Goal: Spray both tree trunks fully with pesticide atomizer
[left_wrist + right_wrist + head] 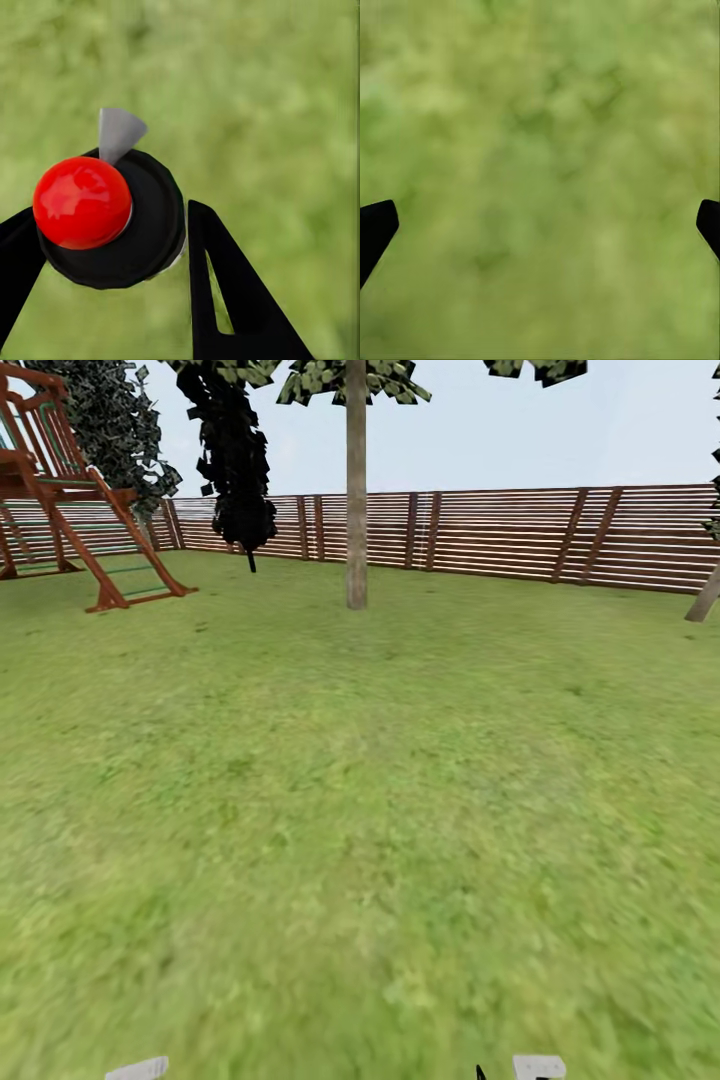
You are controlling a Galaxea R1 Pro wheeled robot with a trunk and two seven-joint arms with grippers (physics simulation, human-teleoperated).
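Left gripper pointing down at the lawn, and it's got the pesticide atomizer clamped between its black fingers, one at nine o'clock of the black round cap, the other at three o'clock, both touching it. We're looking straight onto the top: a glossy red knob sitting on the cap, a grey nozzle jutting out toward twelve o'clock. Right gripper hangs over blurred grass with its fingertips spread wide, nothing between them. From the head view, the garden opens up: one tree with a straight bare tree trunk at twelve o'clock, well apart across the grass, the slatted wooden fence behind it, a red climbing frame at ten o'clock, a dark-leaved tree at eleven.
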